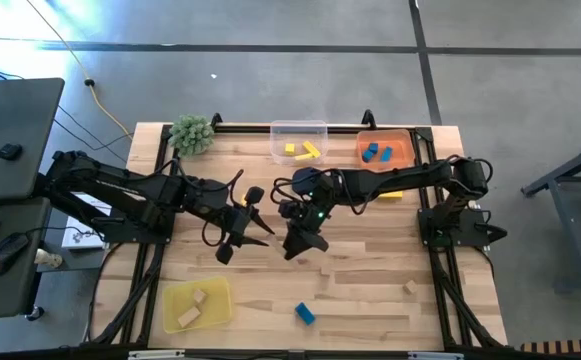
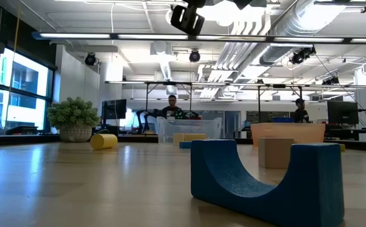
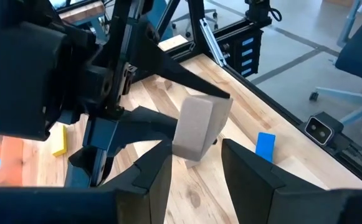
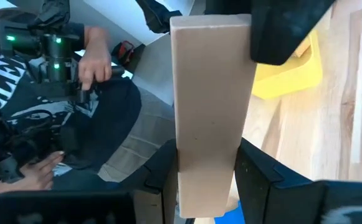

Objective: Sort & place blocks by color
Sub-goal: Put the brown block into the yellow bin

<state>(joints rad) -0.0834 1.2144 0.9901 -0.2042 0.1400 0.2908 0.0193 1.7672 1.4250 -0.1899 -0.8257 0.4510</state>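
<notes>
A: Plain wood bar, where is it?

B: Pinched in the right gripper, jaws closed on its lower part. It's lifted over the middle of the surface. The left wrist view shows the same bar held up just ahead of the left gripper.

A: Left jaws?

B: Partly apart, nothing between them; the bar sits just beyond the tips, and I can't tell if it touches them. In the high view the left gripper points at the right gripper, close together mid-surface.

A: Other blocks?

B: Three yellow blocks in the clear tray at the far edge. Two blue blocks in the orange tray beside it. Two plain wood blocks in the yellow tray at the near left. A loose blue block lies near the front edge, a small plain cube near the right side, and a yellow bar is partly hidden under the right arm.

A: Low view?

B: A blue arch-shaped block is close to the camera, a plain cube behind it, and a yellow cylinder on its side near the plant.

A: Anyone around?

B: A person's hand shows past the surface's edge in the right wrist view.
</notes>
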